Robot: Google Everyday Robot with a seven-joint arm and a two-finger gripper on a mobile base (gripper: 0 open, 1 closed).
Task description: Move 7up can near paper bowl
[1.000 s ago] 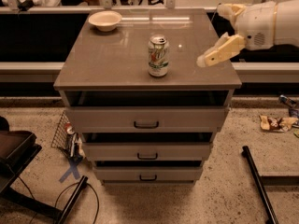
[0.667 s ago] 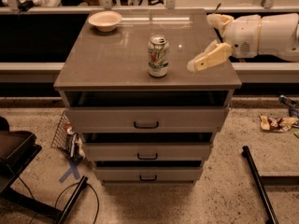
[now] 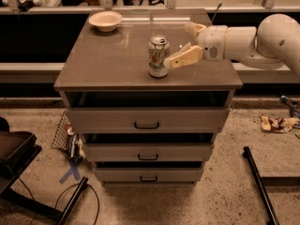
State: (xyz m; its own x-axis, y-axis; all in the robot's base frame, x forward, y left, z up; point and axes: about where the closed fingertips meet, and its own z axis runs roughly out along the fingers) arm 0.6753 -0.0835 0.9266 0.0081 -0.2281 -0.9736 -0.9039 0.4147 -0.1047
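A: On the surface, where's the 7up can?
B: Upright near the front edge, just left of the gripper; jaws spread, gripping nothing. The paper bowl is at the back-left corner.

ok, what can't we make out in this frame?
All in the camera view:
- Contact: the gripper is open, just right of the 7up can. Its near finger overlaps the can's side, so touching or apart is unclear.
- Can's print: too small to read.
- Arm: cut off by the right edge.
- Gap under the cabinet top: too dark to see inside.
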